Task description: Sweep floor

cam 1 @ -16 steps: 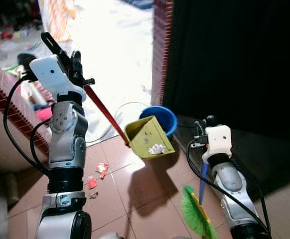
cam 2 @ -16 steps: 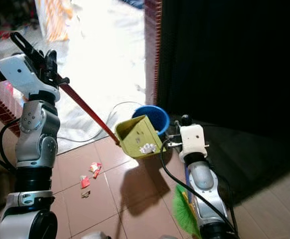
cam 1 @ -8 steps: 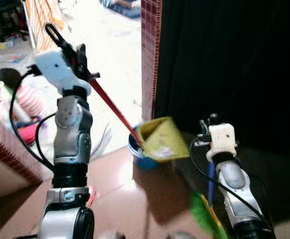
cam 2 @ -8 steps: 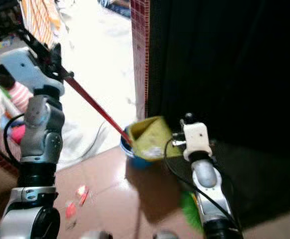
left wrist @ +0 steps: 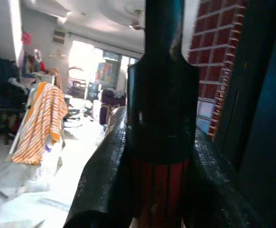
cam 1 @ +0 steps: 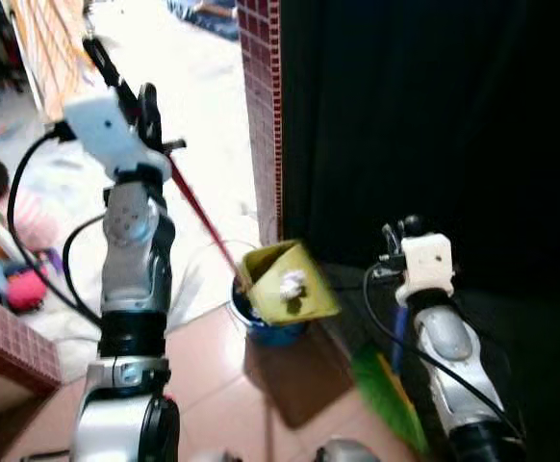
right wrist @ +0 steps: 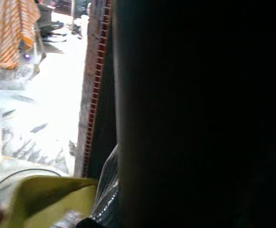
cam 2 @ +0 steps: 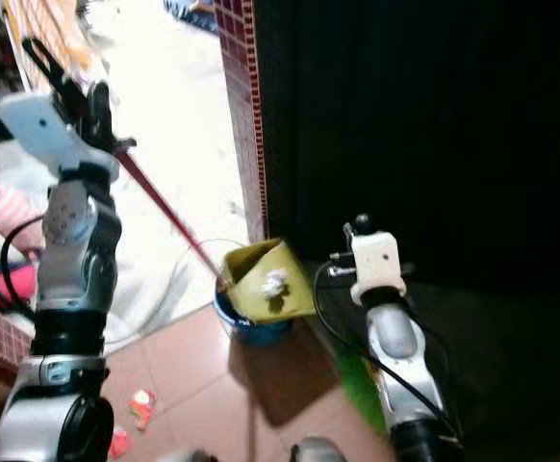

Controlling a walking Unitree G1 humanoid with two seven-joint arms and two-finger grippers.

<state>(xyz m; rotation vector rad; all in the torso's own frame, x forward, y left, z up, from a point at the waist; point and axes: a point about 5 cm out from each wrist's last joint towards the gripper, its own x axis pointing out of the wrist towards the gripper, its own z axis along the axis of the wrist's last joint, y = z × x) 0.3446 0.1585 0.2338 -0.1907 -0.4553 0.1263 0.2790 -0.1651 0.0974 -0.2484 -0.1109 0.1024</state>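
Note:
My left gripper is raised high at the left and shut on the red handle of a yellow-green dustpan. The pan hangs tilted over a blue bucket, with a white paper wad lying inside it. The left wrist view looks along the fingers closed round the red and black handle. My right gripper is lower at the right, shut on the blue handle of a broom. Its green bristles rest on the floor. The pan's edge appears in the right wrist view.
A red brick pillar stands just behind the bucket, with a black opening to its right. Red scraps lie on the brown tiles. A low brick wall and a seated person are at the left.
The camera has turned, so the whole scene has shifted. The dustpan has gone from in front of the bucket to over it, the paper still inside. Both grippers keep their hold.

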